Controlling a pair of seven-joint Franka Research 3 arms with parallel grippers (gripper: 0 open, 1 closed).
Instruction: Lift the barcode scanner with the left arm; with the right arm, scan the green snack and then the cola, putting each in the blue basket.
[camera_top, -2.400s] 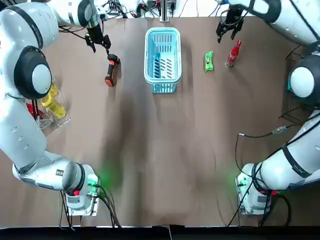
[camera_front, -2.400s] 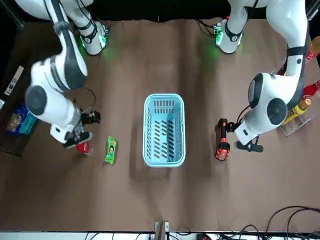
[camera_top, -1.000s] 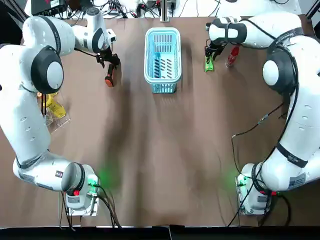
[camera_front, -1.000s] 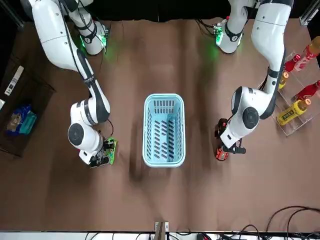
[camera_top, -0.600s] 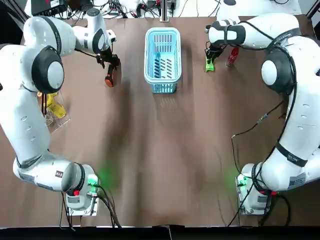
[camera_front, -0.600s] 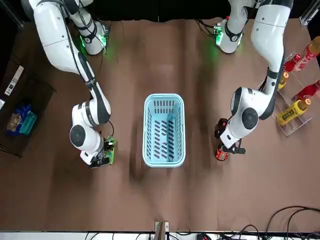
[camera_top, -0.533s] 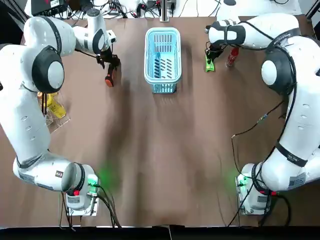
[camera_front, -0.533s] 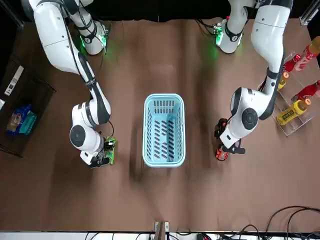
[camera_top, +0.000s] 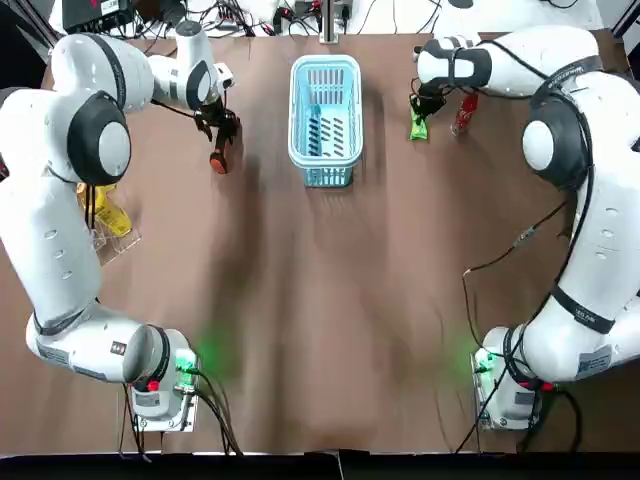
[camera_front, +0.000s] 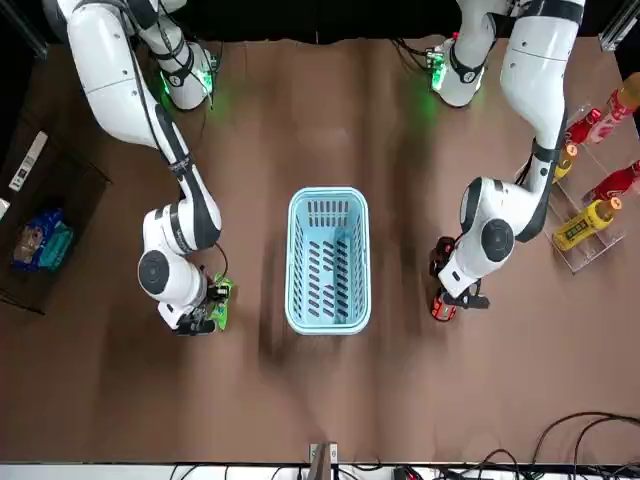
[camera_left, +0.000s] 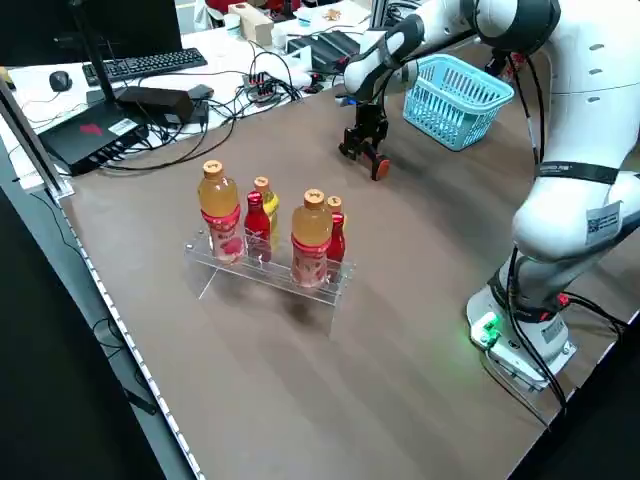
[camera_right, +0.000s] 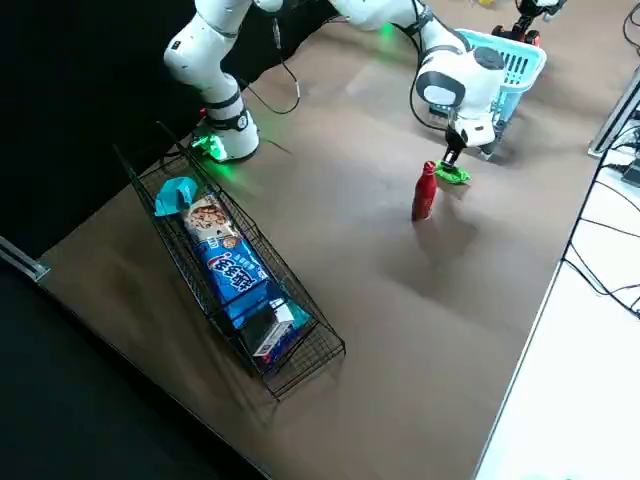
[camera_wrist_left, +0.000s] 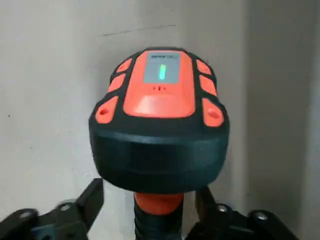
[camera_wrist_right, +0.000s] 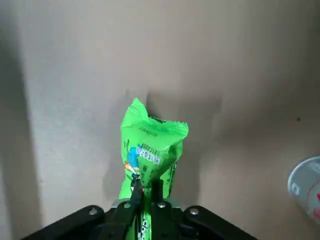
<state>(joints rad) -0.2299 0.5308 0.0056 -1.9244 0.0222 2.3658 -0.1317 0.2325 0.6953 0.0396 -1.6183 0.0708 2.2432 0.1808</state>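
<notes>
- On the far half of the table (camera_top: 330, 300), the blue basket (camera_top: 296, 120) stands empty.
- At the robot's left, a clear rack (camera_left: 215, 262) holds 6 upright bottles (camera_left: 311, 238).
- At the robot's right, a wire basket (camera_right: 300, 350) holds blue packets (camera_right: 232, 268); their print is unreadable.
- The barcode scanner (camera_wrist_left: 160, 115) has a black body and an orange face with 1 green light lit. It lies left of the basket.
- The left gripper (camera_top: 217, 124) straddles the scanner's handle, fingers spread with gaps on both sides.
- The green snack (camera_wrist_right: 152, 150) lies right of the basket. The right gripper (camera_wrist_right: 150, 197) is pinched tight on 1 end; its lettering is illegible.
- The cola (camera_right: 425, 192), a red bottle, stands upright just beside the snack.
</notes>
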